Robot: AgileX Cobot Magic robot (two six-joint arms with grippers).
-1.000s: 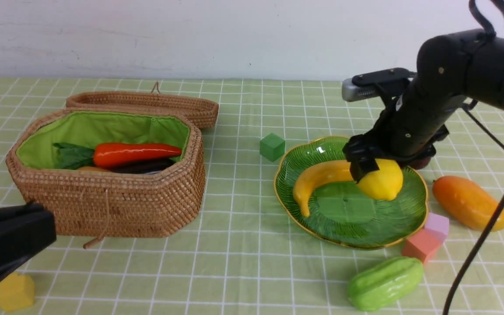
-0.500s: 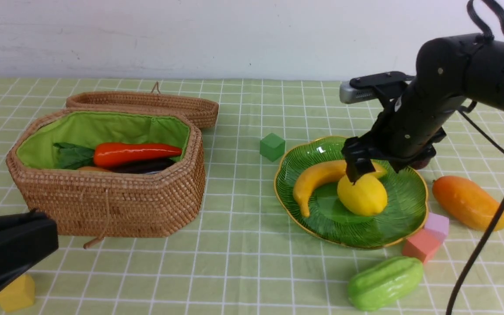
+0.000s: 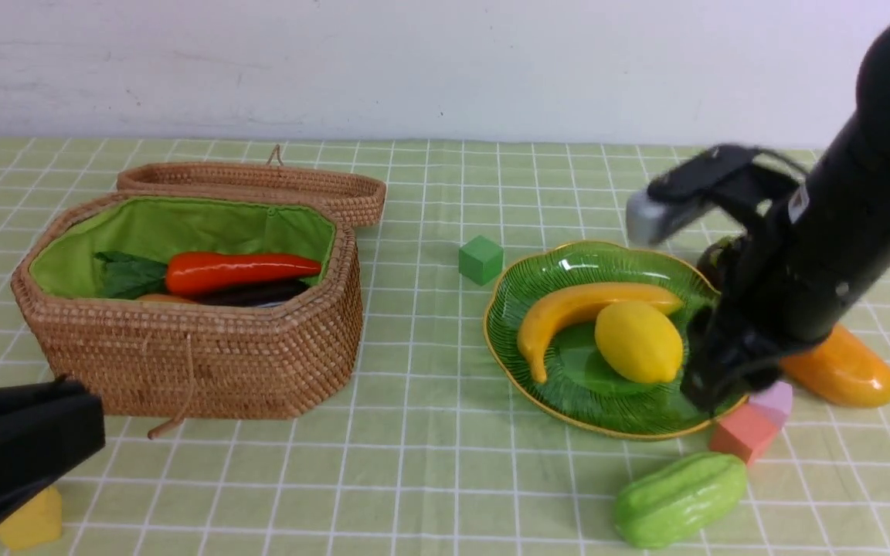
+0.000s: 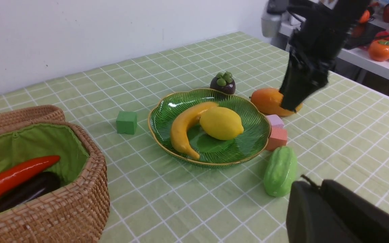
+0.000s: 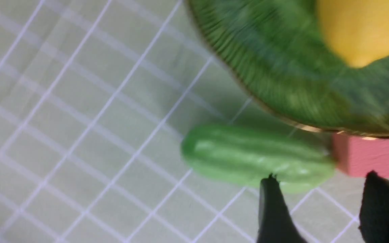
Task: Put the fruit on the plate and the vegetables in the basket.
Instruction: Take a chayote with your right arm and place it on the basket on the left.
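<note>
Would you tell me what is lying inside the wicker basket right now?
The basket holds a red-orange carrot and a dark eggplant; its front wall hides whatever lies lower.

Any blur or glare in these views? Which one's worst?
Right wrist view: worst, heavy motion smear on plate, lemon and gourd. Front view: only the right arm is blurred, the rest sharp. Left wrist view: mostly crisp, small white glare on the plate.
</note>
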